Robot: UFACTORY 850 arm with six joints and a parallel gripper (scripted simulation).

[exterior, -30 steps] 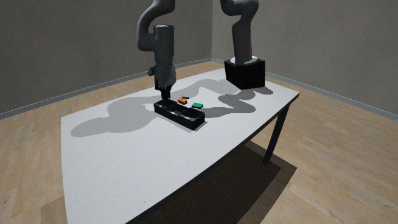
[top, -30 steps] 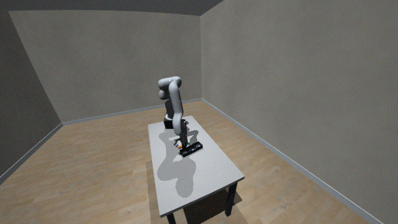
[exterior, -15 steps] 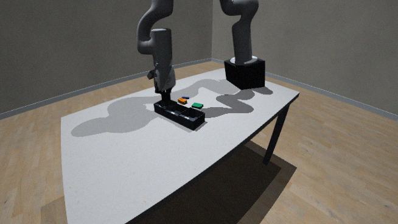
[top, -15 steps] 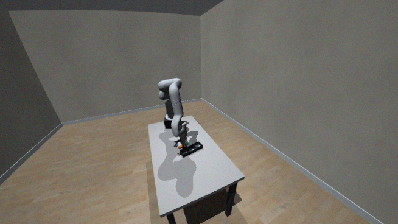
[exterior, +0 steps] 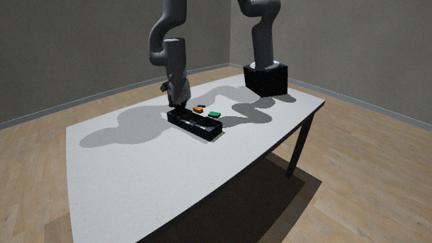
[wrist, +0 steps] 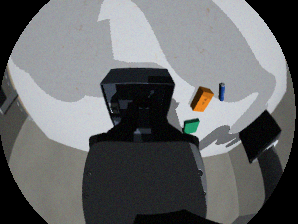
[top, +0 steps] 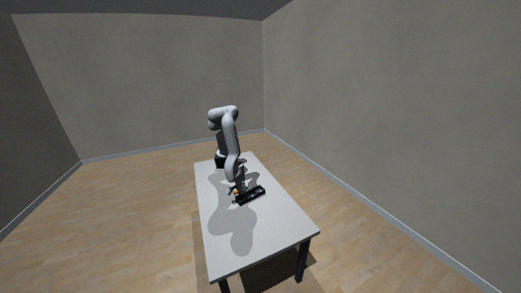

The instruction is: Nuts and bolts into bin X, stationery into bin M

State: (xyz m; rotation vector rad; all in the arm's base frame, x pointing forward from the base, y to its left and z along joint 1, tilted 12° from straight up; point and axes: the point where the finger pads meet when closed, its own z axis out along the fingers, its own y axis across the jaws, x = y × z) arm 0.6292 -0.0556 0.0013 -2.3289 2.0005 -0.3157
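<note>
Here, tool over bins, lettering unreadable

Item count, counter

Three black bins are counted, joined end to end; loose beside them, one orange block, one blue piece, one green block.

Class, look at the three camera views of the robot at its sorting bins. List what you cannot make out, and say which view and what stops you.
- What the shut gripper holds: every view; the fingers hide it.
- X and M marks on the bins: exterior view, too small; wrist view, blurred.
- What the orange, blue and green things are: too small.
- Arm's upper joints: exterior view, cut off by the top edge.
</note>
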